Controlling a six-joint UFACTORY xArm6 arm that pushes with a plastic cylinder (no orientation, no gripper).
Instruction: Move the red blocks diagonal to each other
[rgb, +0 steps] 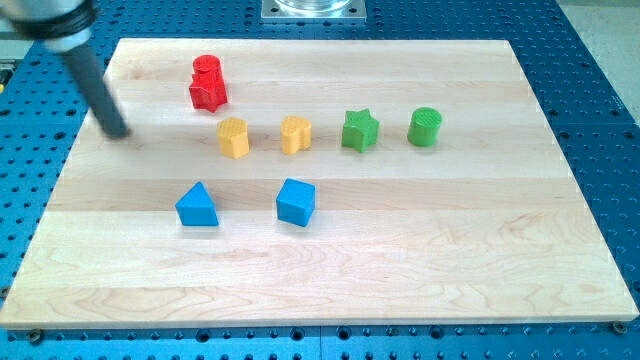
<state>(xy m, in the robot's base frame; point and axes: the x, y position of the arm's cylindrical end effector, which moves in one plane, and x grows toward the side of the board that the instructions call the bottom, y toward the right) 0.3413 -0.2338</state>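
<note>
One rod, no jaws to open or close: my tip (120, 131) rests bare on the wooden board (420, 260) near its left edge, touching no block. It stands to the view's left of the two red blocks and slightly below them, with clear wood between.

Those two reds are the task's things. The red cylinder (206, 67) sits toward the view's top, and the red star (208, 93) lies directly below it, touching or nearly so; they read as one stacked column, not a diagonal. Judging by that, the task is not yet done, and my tip's place at their left would suit a sideways push on one of them toward the view's right.

Further out, a row runs across the middle: a yellow block (233, 137), a second yellow block (295, 134) of heart-like shape, a green star (360, 130) and a green cylinder (425, 127). The nearer yellow lies just below and right of the red star, so a careless shove could carry red into it. Below the row stand a blue triangular block (197, 206) and a blue cube (295, 202), well apart from the reds.
</note>
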